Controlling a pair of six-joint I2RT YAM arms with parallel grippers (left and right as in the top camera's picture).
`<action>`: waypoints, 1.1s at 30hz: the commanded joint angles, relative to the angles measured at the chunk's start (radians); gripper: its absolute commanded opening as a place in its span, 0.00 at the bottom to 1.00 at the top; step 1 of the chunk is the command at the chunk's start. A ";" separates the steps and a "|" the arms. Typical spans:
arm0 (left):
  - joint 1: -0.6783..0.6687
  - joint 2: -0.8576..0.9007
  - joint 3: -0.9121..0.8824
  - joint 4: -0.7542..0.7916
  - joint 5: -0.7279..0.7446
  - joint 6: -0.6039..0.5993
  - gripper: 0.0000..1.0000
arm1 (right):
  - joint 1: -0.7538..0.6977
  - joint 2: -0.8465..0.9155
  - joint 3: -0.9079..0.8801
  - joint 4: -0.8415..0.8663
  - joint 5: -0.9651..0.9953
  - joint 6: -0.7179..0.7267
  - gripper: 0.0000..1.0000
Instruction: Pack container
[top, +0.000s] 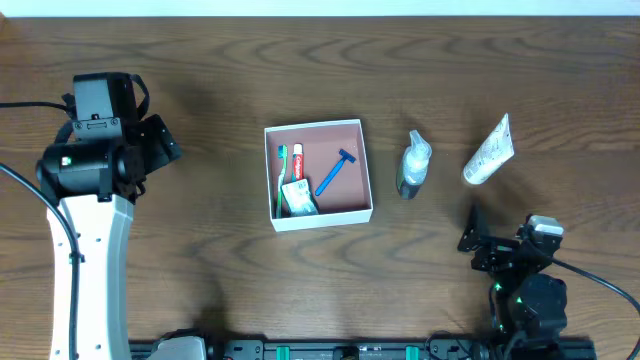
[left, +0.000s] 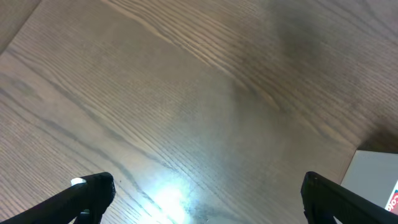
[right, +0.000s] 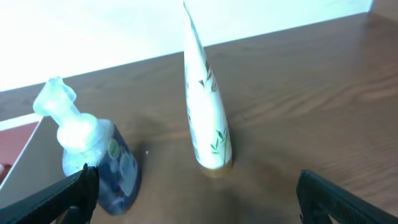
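We are partway through packing: the container, mid-table, is already holding a toothbrush, toothpaste and razor. The pump bottle and white tube are waiting outside it. The left gripper and right gripper are hanging apart, empty.

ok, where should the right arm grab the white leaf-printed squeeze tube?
Probably mid-body, with a level approach from the right gripper: the white leaf-printed squeeze tube stands upright on its cap facing it, tapering to a thin crimp on top.
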 joint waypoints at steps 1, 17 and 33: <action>0.005 0.003 0.003 -0.003 -0.016 0.010 0.98 | -0.011 -0.007 0.004 0.067 -0.058 0.019 0.99; 0.005 0.003 0.003 -0.003 -0.016 0.010 0.98 | -0.008 0.735 0.680 -0.190 -0.203 -0.097 0.99; 0.005 0.003 0.003 -0.003 -0.016 0.010 0.98 | -0.096 1.286 1.320 -0.655 -0.098 -0.042 0.99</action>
